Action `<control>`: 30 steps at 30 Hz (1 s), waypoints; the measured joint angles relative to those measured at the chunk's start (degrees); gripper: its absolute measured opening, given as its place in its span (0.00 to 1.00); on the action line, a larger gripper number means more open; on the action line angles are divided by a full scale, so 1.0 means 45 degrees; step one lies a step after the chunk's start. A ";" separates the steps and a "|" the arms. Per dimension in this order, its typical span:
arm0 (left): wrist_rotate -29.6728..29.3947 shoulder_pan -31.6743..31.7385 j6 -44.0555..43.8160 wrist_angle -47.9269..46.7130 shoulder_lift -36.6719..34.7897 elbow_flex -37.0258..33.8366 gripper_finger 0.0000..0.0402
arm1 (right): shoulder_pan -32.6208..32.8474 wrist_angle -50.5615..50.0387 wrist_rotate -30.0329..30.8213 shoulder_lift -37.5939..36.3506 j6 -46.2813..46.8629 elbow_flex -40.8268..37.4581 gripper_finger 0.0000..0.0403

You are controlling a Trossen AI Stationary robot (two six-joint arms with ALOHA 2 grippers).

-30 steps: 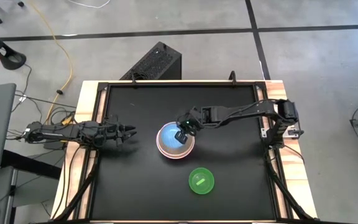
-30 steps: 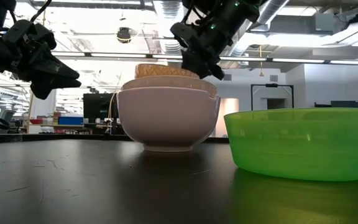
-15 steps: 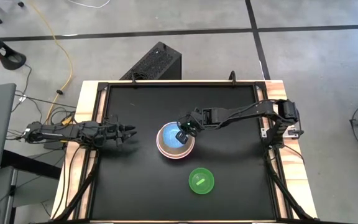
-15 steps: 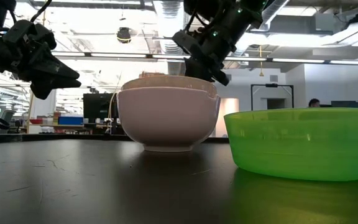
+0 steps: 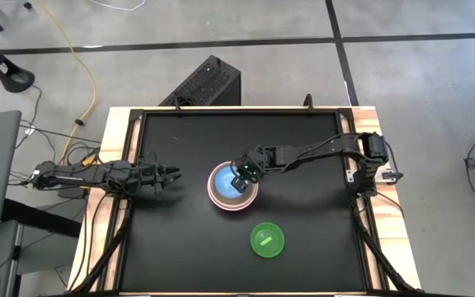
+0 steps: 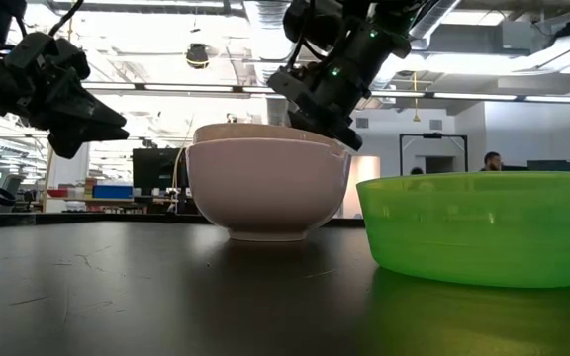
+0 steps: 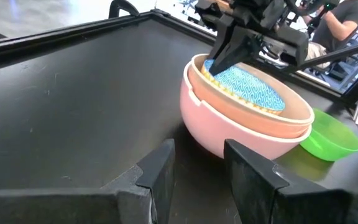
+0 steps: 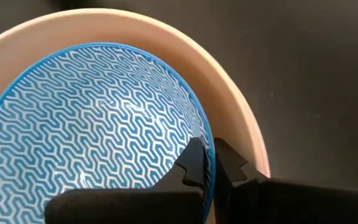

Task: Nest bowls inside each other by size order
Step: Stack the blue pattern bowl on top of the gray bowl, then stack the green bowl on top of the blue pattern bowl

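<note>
— Where is the blue patterned bowl (image 8: 86, 130)?
— Mouth up, nested in the pink bowl (image 7: 241, 127) at mid-table. The right gripper (image 8: 207, 163) pinches its rim.
— Anything nearby?
— The green bowl (image 5: 266, 239) stands apart, mouth up. The left gripper (image 7: 197, 165) hovers beside, fingers spread.

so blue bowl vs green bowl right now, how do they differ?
The blue bowl sits nested inside the pink and white bowls mid-table; the green bowl stands alone, apart on the black tabletop. The blue one has a white zigzag pattern inside; the green one is plain and translucent. The right gripper pinches the blue bowl's rim; nothing touches the green one. The left gripper waits to the side. Both bowls are round and upright.
</note>
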 joint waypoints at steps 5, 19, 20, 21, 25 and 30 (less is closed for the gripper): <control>-0.0024 -0.0002 0.0003 0.0000 0.0019 0.0000 0.32 | -0.0008 -0.0020 -0.0391 0.0005 -0.0013 0.0000 0.07; -0.0018 0.0000 -0.0073 0.0042 0.0019 0.0000 0.32 | -0.0113 -0.1325 -0.0669 -0.0277 -0.0133 0.0926 0.31; 0.0002 -0.0005 -0.0078 0.0049 0.0019 0.0000 0.32 | -0.0115 -0.1818 -0.0669 -0.0277 -0.0165 0.1185 0.31; 0.0022 -0.0005 -0.0083 0.0049 0.0019 0.0000 0.32 | -0.0114 -0.2293 -0.0669 -0.0277 -0.0167 0.1477 0.30; 0.0036 -0.0005 -0.0092 0.0053 0.0019 0.0000 0.32 | 0.0104 -0.3959 -0.0673 -0.0287 -0.0162 0.2595 0.30; 0.0126 -0.0004 -0.0092 0.0059 0.0019 0.0000 0.32 | 0.1222 -0.6215 -0.0742 -0.0288 0.0036 0.4109 0.30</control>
